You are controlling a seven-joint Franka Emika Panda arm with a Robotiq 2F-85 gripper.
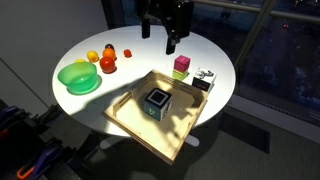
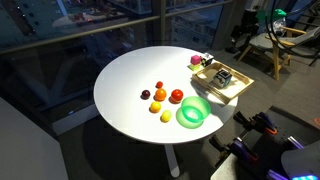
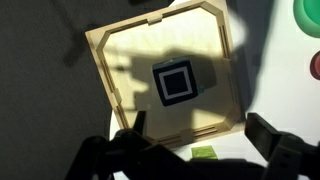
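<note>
My gripper (image 1: 171, 40) hangs high above the far side of the round white table (image 1: 60, 50), open and empty. In the wrist view its two dark fingers (image 3: 200, 124) spread wide over the near edge of a shallow wooden tray (image 3: 110, 70). A black-and-white cube (image 3: 175, 82) lies in the tray's middle; it shows in both exterior views (image 1: 157, 102) (image 2: 224, 74). A pink-and-green block (image 1: 181, 66) stands beside the tray, and its green lower part shows between the fingers.
A second black-and-white cube (image 1: 205, 78) sits by the tray. A green bowl (image 1: 78, 77) (image 2: 192, 112) and several small fruits (image 1: 107, 63) (image 2: 160, 94) lie on the table's other side. Dark windows stand behind.
</note>
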